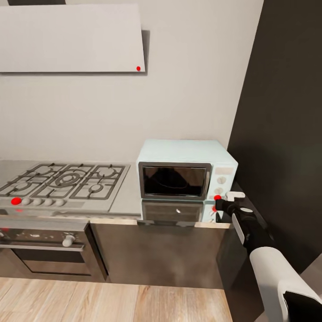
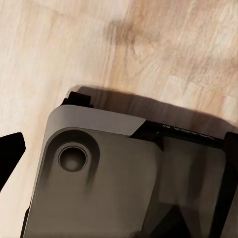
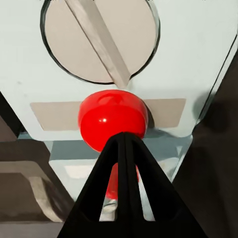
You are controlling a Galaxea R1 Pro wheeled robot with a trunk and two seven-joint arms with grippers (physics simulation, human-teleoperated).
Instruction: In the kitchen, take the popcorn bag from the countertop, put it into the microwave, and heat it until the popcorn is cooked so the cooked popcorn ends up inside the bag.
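Pressing at the red dot (image 3: pixel 113 119) on the microwave (image 1: pixel 185 172), set on the countertop (image 1: pixel 125 201), the right gripper (image 3: pixel 125 141) is seen with fingers closed together; the left gripper's state cannot be told

Grey, slightly reflective surface (image 1: pixel 127 197) is seen running along the white wall, over dark cabinets. Microwave (image 1: pixel 185 170) is set directly on it at the right end, door facing out and shut, beside the dark side wall; its front is mirrored in the surface just below it. Gas hob (image 1: pixel 62 183) is set into the surface at the left, with a row of knobs and a red dot along its front edge. A bare strip of surface is left between hob and microwave. Wood floor (image 1: pixel 112 302) is seen below the cabinets.
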